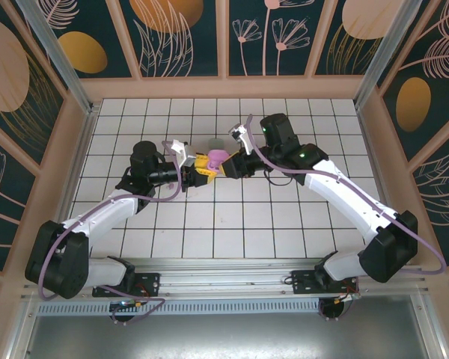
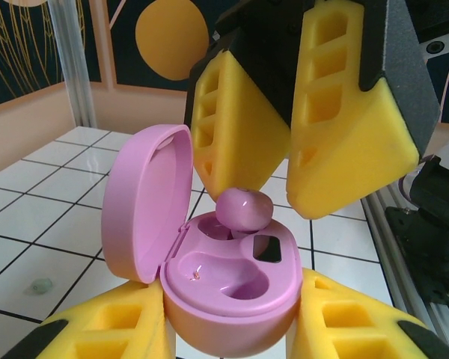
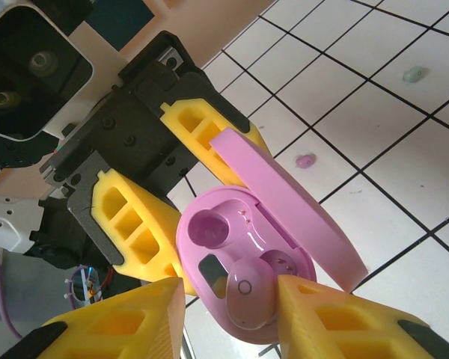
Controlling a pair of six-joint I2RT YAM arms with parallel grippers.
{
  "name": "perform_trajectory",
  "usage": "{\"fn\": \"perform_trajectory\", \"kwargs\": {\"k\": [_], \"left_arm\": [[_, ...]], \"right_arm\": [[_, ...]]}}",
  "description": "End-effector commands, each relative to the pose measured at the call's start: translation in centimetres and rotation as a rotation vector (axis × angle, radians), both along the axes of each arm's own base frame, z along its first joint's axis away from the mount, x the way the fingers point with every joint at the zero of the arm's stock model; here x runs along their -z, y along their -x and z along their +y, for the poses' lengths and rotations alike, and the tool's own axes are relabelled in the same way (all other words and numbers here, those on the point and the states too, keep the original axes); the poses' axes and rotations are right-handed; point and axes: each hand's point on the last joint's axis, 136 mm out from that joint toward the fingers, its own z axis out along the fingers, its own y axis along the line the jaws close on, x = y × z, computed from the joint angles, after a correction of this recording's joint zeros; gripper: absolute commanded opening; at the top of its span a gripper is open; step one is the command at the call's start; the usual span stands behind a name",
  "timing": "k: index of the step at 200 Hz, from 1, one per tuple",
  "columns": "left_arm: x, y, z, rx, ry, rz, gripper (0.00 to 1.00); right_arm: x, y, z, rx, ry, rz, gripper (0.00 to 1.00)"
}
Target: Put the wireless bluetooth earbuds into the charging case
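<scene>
The left tool (image 1: 197,170) was clamped on the base of the open pink charging case (image 2: 226,278), at whose socket mouth a pink earbud (image 2: 243,207) sat free between the right tool's open fingers; a mint earbud (image 3: 414,73) lay loose on the table (image 1: 284,224).

White tiled surface (image 1: 209,224), dark grout grid. Peach wooden frame (image 1: 224,88) around it. Dark teal wall panels (image 1: 183,37): orange discs, pale leaf and flower outlines. Aluminium corner posts (image 1: 56,52). Bright, even light.
</scene>
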Motion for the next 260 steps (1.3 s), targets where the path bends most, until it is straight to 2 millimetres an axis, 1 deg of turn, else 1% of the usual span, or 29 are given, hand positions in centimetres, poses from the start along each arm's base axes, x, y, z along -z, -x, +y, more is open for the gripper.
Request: {"fn": "perform_trajectory", "kwargs": {"k": [1,42,83,143,225,260], "left_arm": [[-1.4,1.6,-0.2,0.066,0.027,-0.080,0.15],[-1.0,1.5,-0.1,0.058,0.024,-0.073,0.15],[-0.8,1.5,-0.2,0.056,0.026,-0.052,0.15],[-0.7,0.4,-0.4,0.026,0.040,-0.002,0.13],[-0.4,-0.2,-0.4,-0.002,0.039,0.024,0.13],[-0.3,-0.4,-0.3,-0.011,0.037,0.033,0.13]], "right_arm": [[-0.6,-0.8,-0.1,0.038,0.011,-0.007,0.37],[-1.0,-1.2,-0.1,0.053,0.006,-0.017,0.37],[-1.6,-1.1,-0.2,0.053,-0.005,-0.026,0.38],[-2.8,-1.0,-0.8,0.075,-0.015,-0.055,0.38],[-2.8,-0.7,-1.2,0.077,-0.019,-0.056,0.38],[-3.2,-0.5,-1.4,0.079,-0.025,-0.064,0.38]]}}
